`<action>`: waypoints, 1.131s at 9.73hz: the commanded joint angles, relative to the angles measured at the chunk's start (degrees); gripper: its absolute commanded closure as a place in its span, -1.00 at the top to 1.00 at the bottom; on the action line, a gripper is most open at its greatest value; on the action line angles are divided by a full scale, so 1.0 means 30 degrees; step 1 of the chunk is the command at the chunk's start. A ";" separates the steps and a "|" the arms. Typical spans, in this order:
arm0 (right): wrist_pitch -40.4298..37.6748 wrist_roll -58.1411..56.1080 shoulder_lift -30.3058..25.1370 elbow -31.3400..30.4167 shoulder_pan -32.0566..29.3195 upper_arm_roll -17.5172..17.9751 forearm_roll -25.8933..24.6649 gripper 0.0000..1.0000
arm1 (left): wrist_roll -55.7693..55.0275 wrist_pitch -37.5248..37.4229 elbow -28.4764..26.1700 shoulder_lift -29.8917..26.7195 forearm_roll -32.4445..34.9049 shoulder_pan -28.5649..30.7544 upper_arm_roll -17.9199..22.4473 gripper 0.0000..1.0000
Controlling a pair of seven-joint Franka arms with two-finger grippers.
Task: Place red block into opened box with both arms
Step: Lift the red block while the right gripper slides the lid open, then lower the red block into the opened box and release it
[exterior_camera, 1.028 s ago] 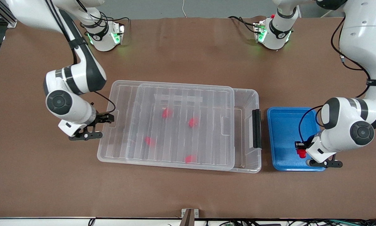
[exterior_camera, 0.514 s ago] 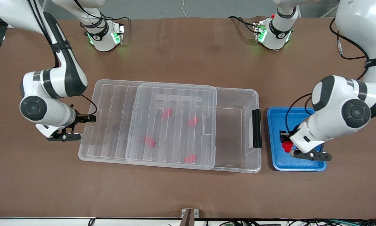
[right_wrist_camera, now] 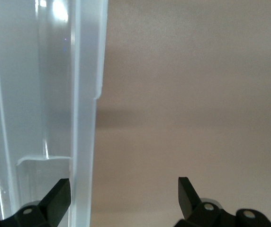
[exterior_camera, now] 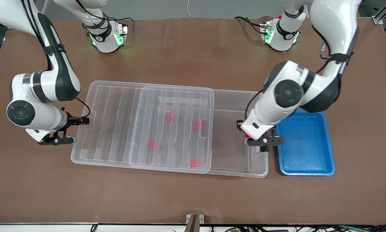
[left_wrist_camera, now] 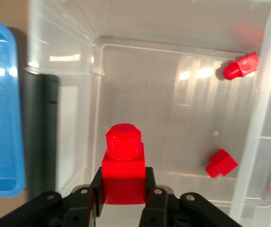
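My left gripper [left_wrist_camera: 123, 183] is shut on a red block [left_wrist_camera: 123, 163], stub pointing away from the fingers. It hangs over the uncovered end of the clear box [exterior_camera: 264, 162], near the black clip [left_wrist_camera: 40, 132]. In the front view the left gripper [exterior_camera: 245, 131] is mostly hidden under its wrist, with only a sliver of the red block [exterior_camera: 247, 135] showing. The ribbed lid [exterior_camera: 115, 122] is slid toward the right arm's end. My right gripper [exterior_camera: 80, 120] is open at that lid's end. The lid's rim [right_wrist_camera: 83, 118] stands between the right gripper's [right_wrist_camera: 123, 189] fingers, close to one finger.
Several more red blocks lie in the box, under the lid [exterior_camera: 171, 116] [exterior_camera: 197, 125] [exterior_camera: 152, 144]; two show in the left wrist view [left_wrist_camera: 239, 66] [left_wrist_camera: 221, 163]. A blue tray [exterior_camera: 305, 145] sits beside the box toward the left arm's end.
The lid has slid toward the right arm's end together with my right gripper, uncovering the box's clip end. My left gripper carried the red block from the blue tray to over that opening.
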 commanded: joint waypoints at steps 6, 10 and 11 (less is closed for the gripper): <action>-0.4674 0.1834 -0.6298 0.3001 0.1200 -0.2029 0.2958 1.00 | -0.2002 0.7175 -0.4981 0.2591 0.2287 -0.0458 0.0259 -0.96; -0.6644 0.0434 -0.7741 0.2827 0.1384 -0.4410 0.4867 1.00 | -0.2031 0.7945 -0.4515 0.4032 0.3870 0.0097 0.0288 -0.30; -0.6616 -0.0298 -0.7712 0.2826 0.1383 -0.4762 0.4868 1.00 | -0.2118 0.7916 -0.4339 0.3917 0.3870 0.0098 0.0259 0.99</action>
